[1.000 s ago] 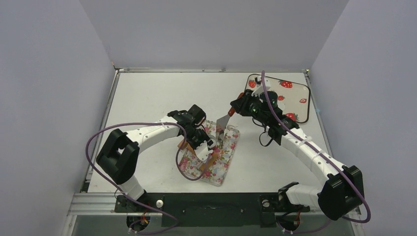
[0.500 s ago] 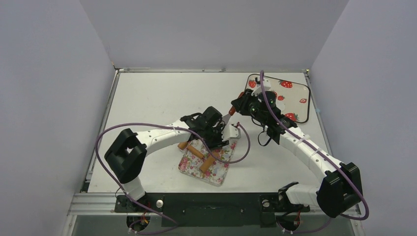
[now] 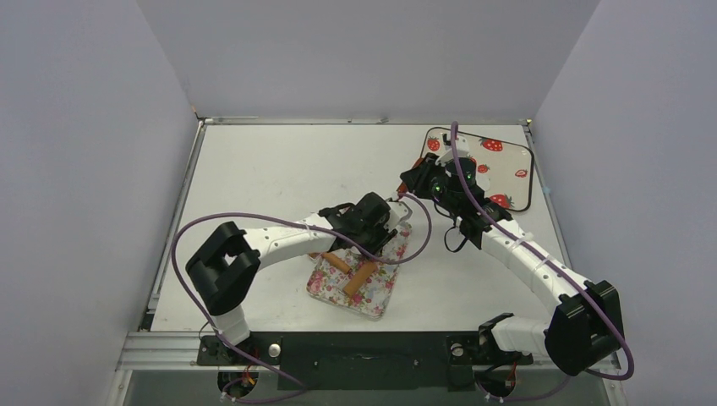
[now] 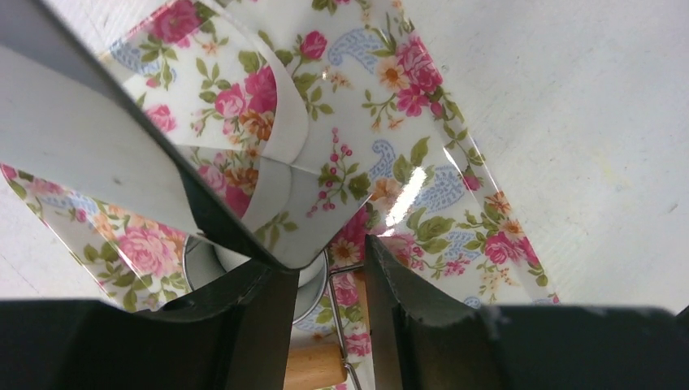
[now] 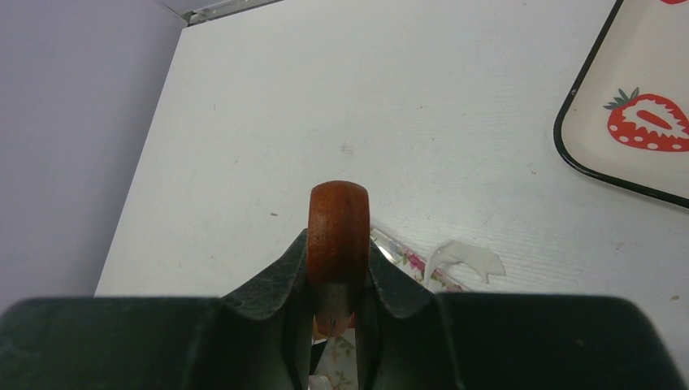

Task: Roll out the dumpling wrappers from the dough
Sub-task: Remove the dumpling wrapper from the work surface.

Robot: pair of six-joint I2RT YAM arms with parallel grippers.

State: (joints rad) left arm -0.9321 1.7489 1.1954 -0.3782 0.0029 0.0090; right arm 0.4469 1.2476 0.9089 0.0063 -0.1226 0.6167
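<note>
My right gripper (image 5: 335, 313) is shut on the red-brown spatula handle (image 5: 337, 236) and stands over the far end of the floral tray (image 3: 379, 298). The shiny spatula blade (image 4: 97, 138) slants across the left wrist view and mirrors the flowers. My left gripper (image 4: 329, 313) is open and low over the tray, its left finger (image 4: 260, 325) against the blade's lower edge. The silver metal ring (image 4: 195, 264) lies under the blade with something whitish inside, mostly hidden. A thin torn scrap of white dough (image 5: 467, 258) lies on the table by the tray's edge. No whole wrappers show.
The brown wooden roller (image 3: 351, 272) lies loose on the floral tray, and its end shows between my left fingers (image 4: 313, 366). A strawberry-print tray (image 3: 507, 169) sits at the back right. Purple cables loop over the floral tray. Grey walls close in the table.
My left gripper left the metal ring, which lies on the floral tray, and moved right and away to the spatula blade. The right gripper has barely moved.
</note>
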